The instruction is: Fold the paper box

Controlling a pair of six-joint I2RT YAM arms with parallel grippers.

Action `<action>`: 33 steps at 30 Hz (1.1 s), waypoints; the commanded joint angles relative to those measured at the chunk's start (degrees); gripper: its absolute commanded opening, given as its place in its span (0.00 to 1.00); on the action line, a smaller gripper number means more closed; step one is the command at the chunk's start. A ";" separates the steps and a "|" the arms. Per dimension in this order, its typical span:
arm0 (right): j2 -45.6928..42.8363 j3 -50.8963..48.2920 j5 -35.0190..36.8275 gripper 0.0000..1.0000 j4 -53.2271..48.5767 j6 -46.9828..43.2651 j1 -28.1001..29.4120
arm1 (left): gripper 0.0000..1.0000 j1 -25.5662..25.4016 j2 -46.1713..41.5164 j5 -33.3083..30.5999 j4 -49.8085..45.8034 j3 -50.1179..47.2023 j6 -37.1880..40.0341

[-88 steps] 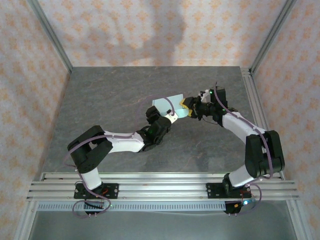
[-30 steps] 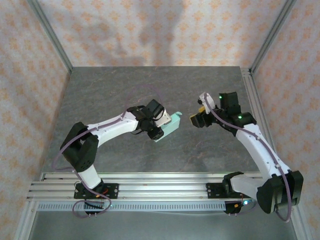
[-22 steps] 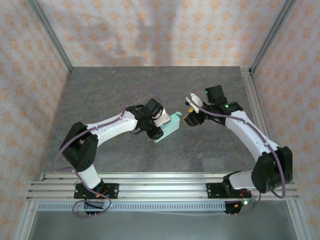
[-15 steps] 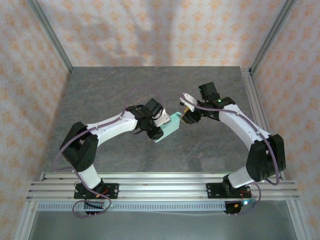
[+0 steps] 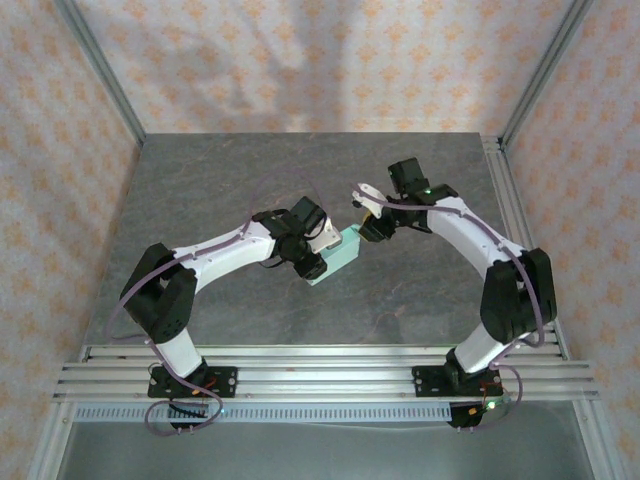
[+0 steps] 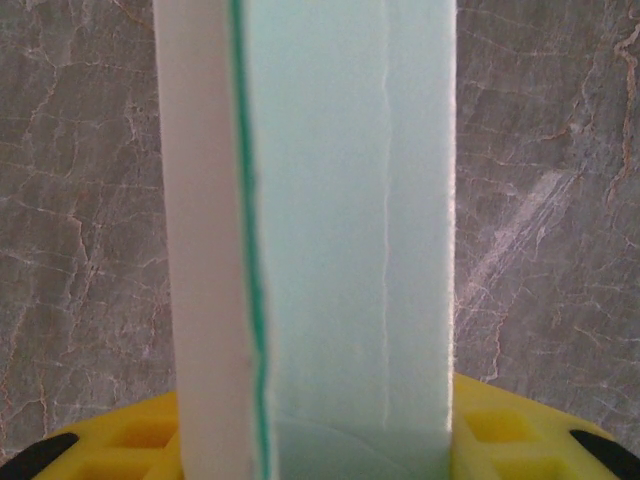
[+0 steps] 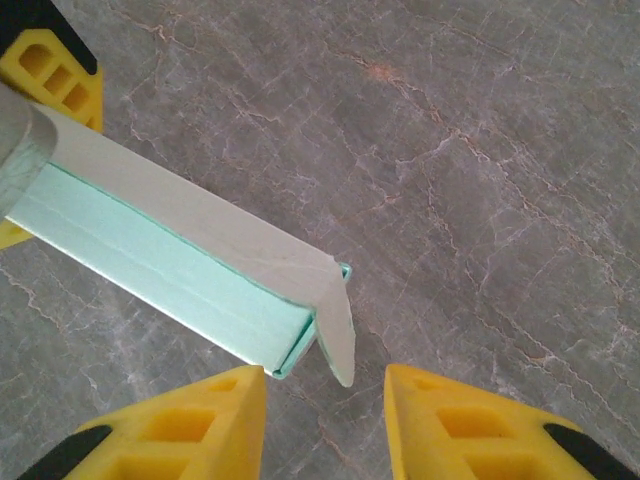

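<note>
The left gripper [image 5: 320, 250] was clamped on one end of the paper box [image 5: 343, 253], a slim pale-mint sleeve over the middle of the grey table [image 5: 220, 170], its other end's flap [image 7: 335, 315] ajar just ahead of the right gripper [image 7: 325, 385], whose yellow fingers [image 7: 200, 420] stood apart.

In the left wrist view the paper box [image 6: 340, 200] runs off the top edge. Its lower end is lost between the yellow fingers [image 6: 500, 440] of the left gripper [image 6: 320, 455], which are themselves cut by the bottom edge. In the right wrist view the box's far end passes out at the upper left, behind a blurred grey shape [image 7: 18, 150] too soft to identify. The fingers of the right gripper [image 7: 322, 378] are cut by the bottom edge. From above, the box's lower-left end lies hidden under the left gripper, and whether the right gripper touches the box is too small to tell.
</note>
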 commanded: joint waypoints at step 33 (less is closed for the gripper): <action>-2.46 -1.18 10.75 0.00 0.16 16.21 4.93 | 0.60 0.05 -1.33 -2.48 0.14 0.03 -3.52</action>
